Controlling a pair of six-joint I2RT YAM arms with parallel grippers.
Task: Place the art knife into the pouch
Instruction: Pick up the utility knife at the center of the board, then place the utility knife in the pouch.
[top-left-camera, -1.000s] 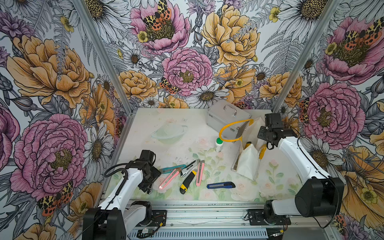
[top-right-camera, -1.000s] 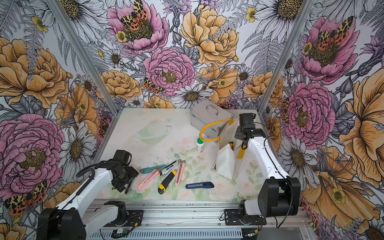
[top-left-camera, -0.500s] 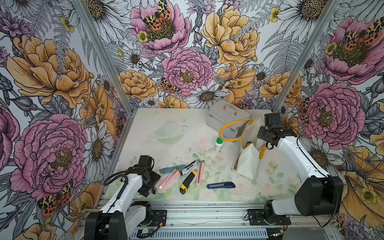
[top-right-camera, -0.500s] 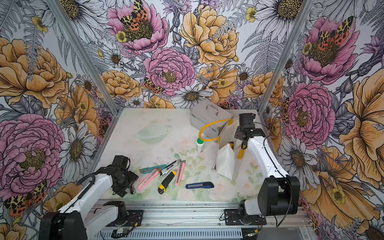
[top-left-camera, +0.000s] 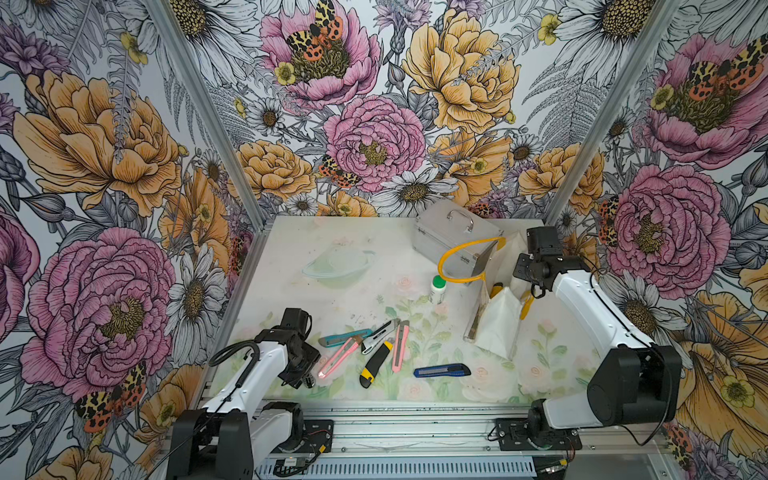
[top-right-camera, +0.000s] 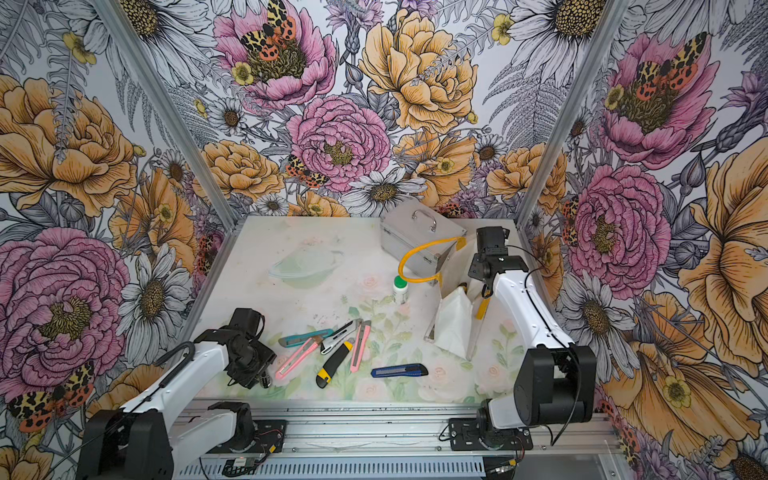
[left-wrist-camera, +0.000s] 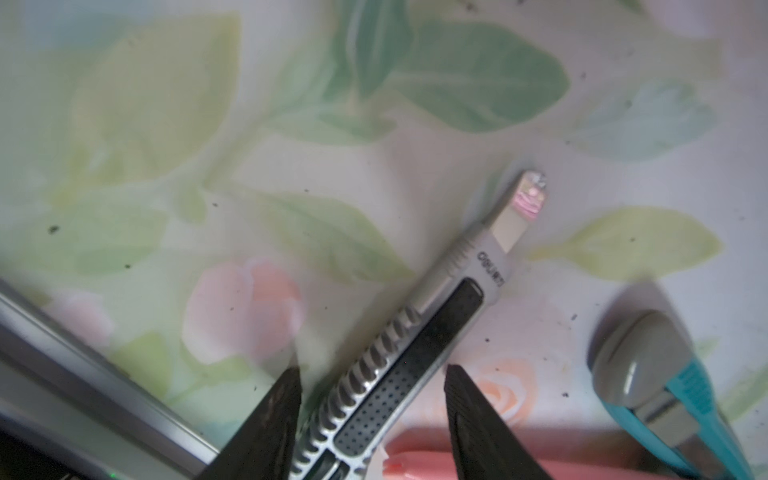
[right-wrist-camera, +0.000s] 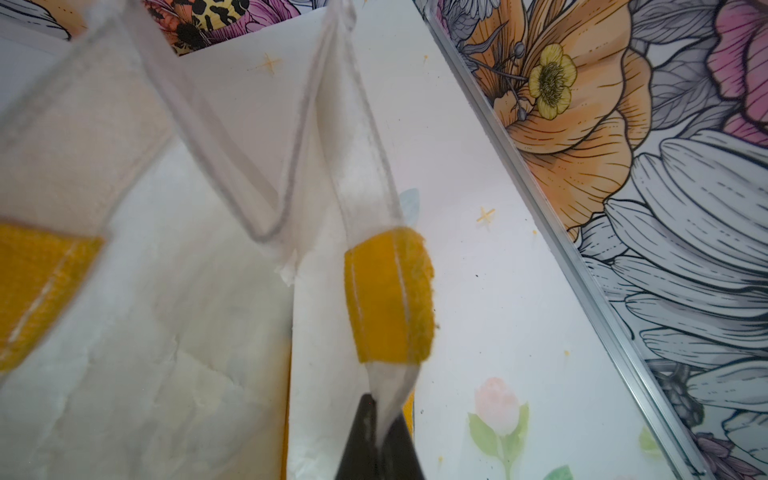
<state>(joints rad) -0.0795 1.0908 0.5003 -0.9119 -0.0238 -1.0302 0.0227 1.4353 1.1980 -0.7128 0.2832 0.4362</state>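
Two black fingers (left-wrist-camera: 266, 424) of the left gripper (left-wrist-camera: 370, 372) stand half apart, one on each side of the grey art knife with a black dotted grip (left-wrist-camera: 399, 357); a narrow gap shows on both sides, so nothing is pinched; the knife lies flat on the floral table (left-wrist-camera: 291, 124), its blade end pointing away from the gripper, just beside a pink plastic cutter (left-wrist-camera: 436, 457) and near a teal cutter with a grey cap (left-wrist-camera: 665, 399); the left arm (top-left-camera: 249, 374) is low at the near left corner of the table, wrist bent down. The white fabric pouch with two yellow loop handles (top-left-camera: 498, 324) stands upright at the right side, well apart from the knife, mouth open; the right gripper (right-wrist-camera: 380, 415) is closed on its rim, just beside a yellow handle patch (right-wrist-camera: 388, 299); the right arm (top-left-camera: 590, 307) stretches from the front right toward the back, wrist turned down over the pouch.
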